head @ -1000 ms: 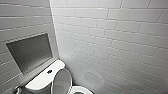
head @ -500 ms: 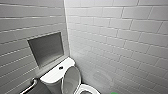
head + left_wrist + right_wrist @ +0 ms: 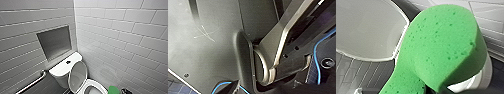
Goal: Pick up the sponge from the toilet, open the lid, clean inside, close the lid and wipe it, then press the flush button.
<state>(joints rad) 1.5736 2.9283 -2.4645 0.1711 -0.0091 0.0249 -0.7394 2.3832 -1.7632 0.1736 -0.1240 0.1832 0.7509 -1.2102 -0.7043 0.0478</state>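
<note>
The white toilet [image 3: 60, 71] stands in the corner with its lid [image 3: 78, 75] raised against the tank. Its bowl rim [image 3: 96, 87] shows at the picture's lower edge. The dark flush button [image 3: 68, 62] sits in the middle of the tank top. The green sponge [image 3: 113, 90] hangs just right of the bowl, with my right gripper [image 3: 123, 91] shut on it. Seen from the right wrist, the sponge [image 3: 443, 50] looms large, with the raised lid [image 3: 366, 27] behind it. My left gripper is open, and nothing is seen in it.
White tiled walls meet in a corner behind the toilet. A dark recessed niche [image 3: 53, 42] is set in the left wall above the tank. A metal grab bar [image 3: 32, 82] runs along that wall, left of the tank. The left wrist view has my own dark body panels and a blue cable [image 3: 316, 57].
The whole head picture has shifted: the niche and the toilet now lie further right, so the camera has turned left. The sponge and right gripper have come into the lower right corner.
</note>
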